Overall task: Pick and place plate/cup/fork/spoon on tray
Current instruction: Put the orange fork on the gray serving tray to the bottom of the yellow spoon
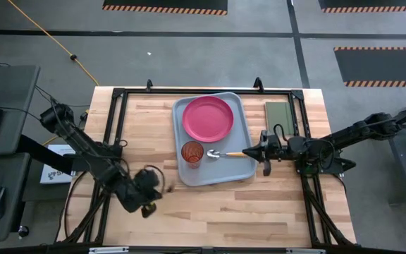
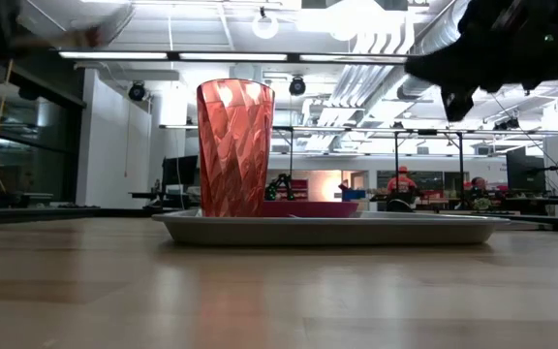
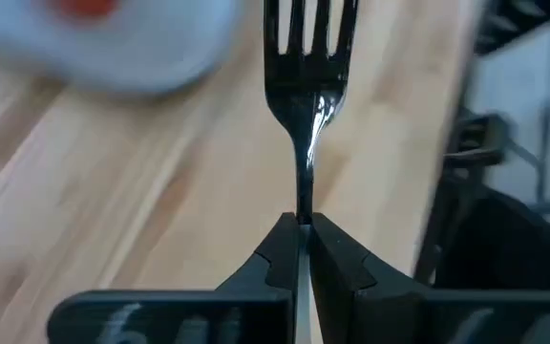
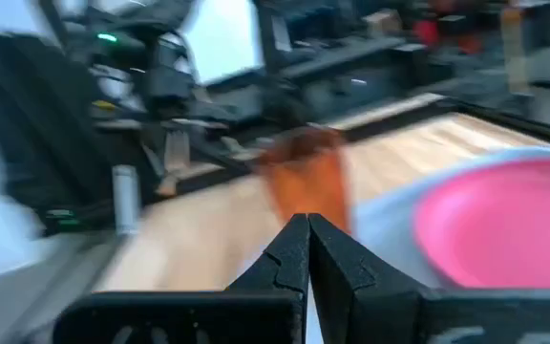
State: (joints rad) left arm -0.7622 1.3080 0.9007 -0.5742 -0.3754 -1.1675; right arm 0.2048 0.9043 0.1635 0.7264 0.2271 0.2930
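Left wrist view: left pincer point(image 3: 302, 250) grips slim silver-tined fork point(image 3: 309, 67).

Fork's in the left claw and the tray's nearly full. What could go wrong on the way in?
The left claw pinches the fork only at the thin neck, so it could swivel or slip in transit. On the tray, the cup stands at the left edge, right on the approach path, and could be tipped. The spoon leaves little free strip for the fork.
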